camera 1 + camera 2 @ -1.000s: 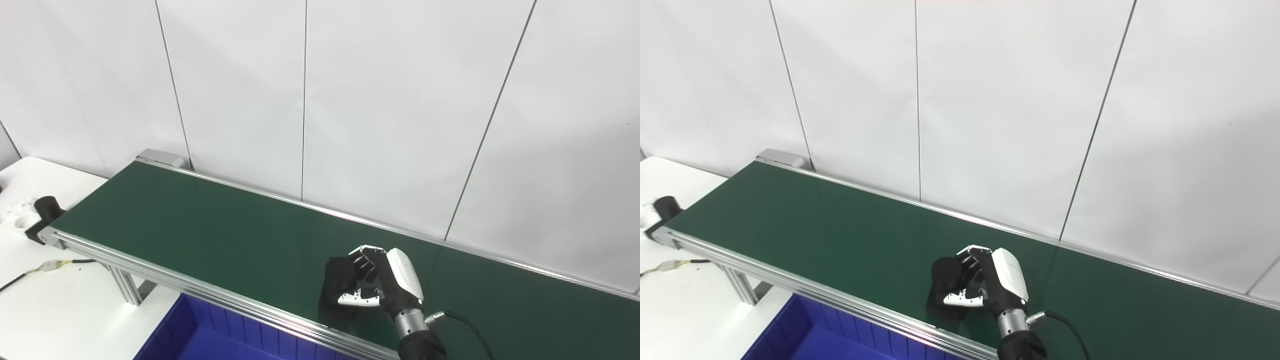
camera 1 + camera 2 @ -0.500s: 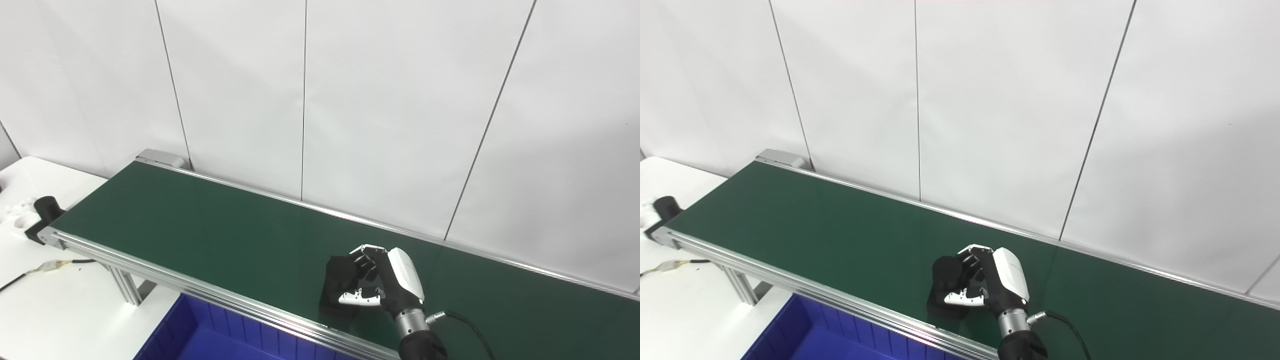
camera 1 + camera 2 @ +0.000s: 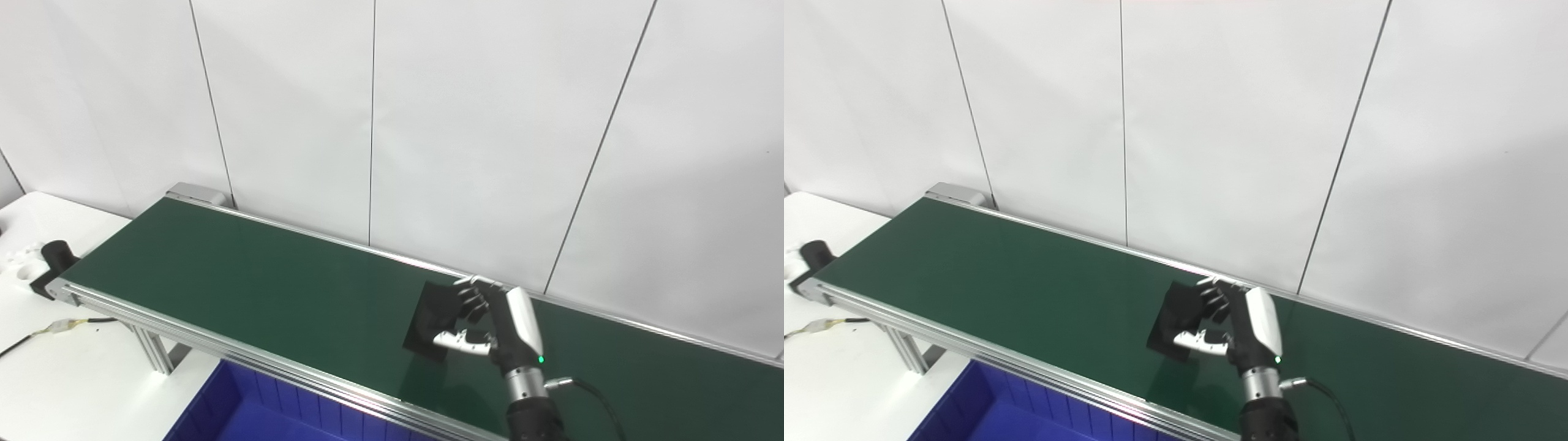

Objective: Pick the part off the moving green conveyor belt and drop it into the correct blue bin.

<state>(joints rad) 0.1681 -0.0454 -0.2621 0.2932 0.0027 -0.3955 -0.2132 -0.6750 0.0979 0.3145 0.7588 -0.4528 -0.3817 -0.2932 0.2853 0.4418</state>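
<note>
Right hand (image 3: 496, 324) closed on the black part (image 3: 432, 321), held above the belt (image 3: 245, 288) toward its right end. Part looks flat and squarish, tilted, face turned left; long axis unclear. Bin (image 3: 257, 413) below belt's near edge.

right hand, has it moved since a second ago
Yes: the right hand, shut on the black part, has lifted up and away from the belt's near rail.

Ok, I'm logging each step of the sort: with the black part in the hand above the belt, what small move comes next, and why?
Probably carry it toward the near edge. The right hand is shut on the black part, which looks lifted off the green belt, and the blue bin lies below the belt's near rail, to the left.
</note>
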